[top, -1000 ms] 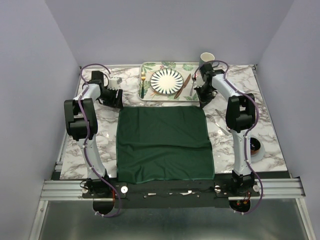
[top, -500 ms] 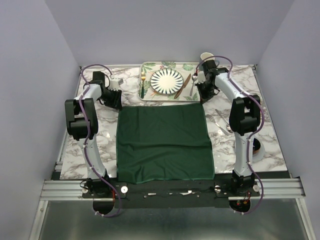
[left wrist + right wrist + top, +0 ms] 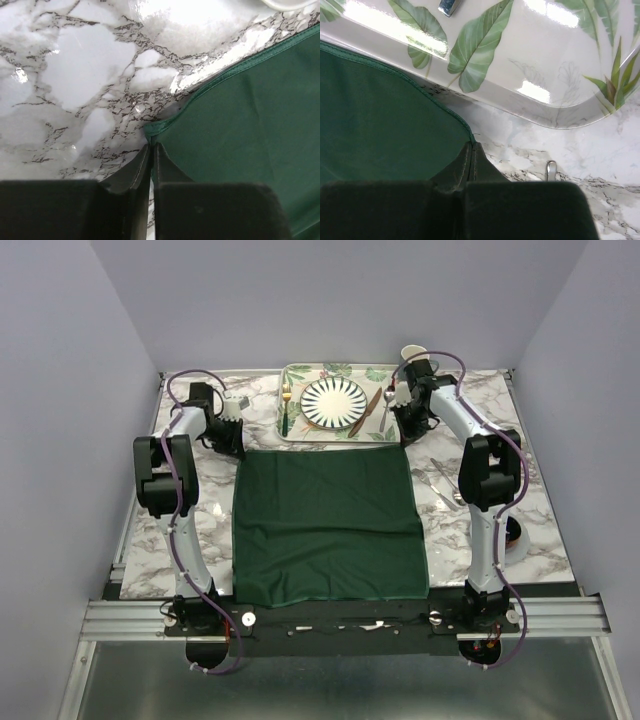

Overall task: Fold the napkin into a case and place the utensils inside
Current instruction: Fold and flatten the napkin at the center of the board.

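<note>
The dark green napkin (image 3: pixel 325 525) lies spread flat on the marble table, and no case is in view. My left gripper (image 3: pixel 235 447) is at its far left corner. In the left wrist view the left gripper (image 3: pixel 151 146) pinches the hemmed corner of the napkin (image 3: pixel 240 125). My right gripper (image 3: pixel 405 438) is at the far right corner. In the right wrist view the right gripper (image 3: pixel 471 145) is shut on the napkin (image 3: pixel 380 130) there. The gold fork (image 3: pixel 286 406), brown knife (image 3: pixel 373 406) and silver spoon (image 3: pixel 385 412) lie on the tray.
The leaf-patterned tray (image 3: pixel 300 430) with the striped plate (image 3: pixel 336 401) sits just beyond the napkin's far edge; its rim (image 3: pixel 545 107) is close to my right fingers. A paper cup (image 3: pixel 412 353) stands at the far right. A dark bowl (image 3: pixel 510 537) sits behind the right arm.
My left jaws have closed onto the napkin's far left corner. The right arm's elbow has shifted, with its gripper still shut at the far right corner.
</note>
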You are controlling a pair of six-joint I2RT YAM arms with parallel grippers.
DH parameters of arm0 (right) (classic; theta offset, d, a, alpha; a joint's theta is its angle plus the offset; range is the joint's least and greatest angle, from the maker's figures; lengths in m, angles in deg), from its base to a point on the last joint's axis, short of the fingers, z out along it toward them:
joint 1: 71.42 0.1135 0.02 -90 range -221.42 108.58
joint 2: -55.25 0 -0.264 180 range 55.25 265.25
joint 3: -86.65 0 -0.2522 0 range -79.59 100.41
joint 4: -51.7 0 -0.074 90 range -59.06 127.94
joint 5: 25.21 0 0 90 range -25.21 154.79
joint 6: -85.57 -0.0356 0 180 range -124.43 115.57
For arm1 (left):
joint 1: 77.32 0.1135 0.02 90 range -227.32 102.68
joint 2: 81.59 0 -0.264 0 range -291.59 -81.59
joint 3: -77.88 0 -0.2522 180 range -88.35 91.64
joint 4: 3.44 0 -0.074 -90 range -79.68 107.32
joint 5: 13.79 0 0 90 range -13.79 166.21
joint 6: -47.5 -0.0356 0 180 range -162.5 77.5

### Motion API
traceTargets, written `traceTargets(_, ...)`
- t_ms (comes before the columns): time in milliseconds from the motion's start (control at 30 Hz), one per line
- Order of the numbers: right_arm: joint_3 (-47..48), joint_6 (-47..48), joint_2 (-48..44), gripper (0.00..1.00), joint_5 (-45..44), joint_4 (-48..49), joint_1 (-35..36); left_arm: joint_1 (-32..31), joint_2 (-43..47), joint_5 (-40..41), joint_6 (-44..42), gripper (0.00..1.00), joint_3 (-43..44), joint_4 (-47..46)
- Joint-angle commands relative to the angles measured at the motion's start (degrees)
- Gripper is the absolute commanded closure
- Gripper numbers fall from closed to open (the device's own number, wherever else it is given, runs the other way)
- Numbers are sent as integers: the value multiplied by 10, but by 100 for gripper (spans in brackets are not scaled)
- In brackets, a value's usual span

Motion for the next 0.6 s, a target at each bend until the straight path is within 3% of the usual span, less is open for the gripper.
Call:
traceTargets(0, 29, 8, -17, 99, -7, 17, -1, -5, -22, -9, 18, 94, 32, -5)
traceTargets(100, 38, 9, -17, 99, -5, 25, -4, -4, -14, -19, 18, 100, 43, -17)
traceTargets(567, 44, 23, -65, 100, 25, 53, -26, 1, 56, -81, -21, 100, 37, -29)
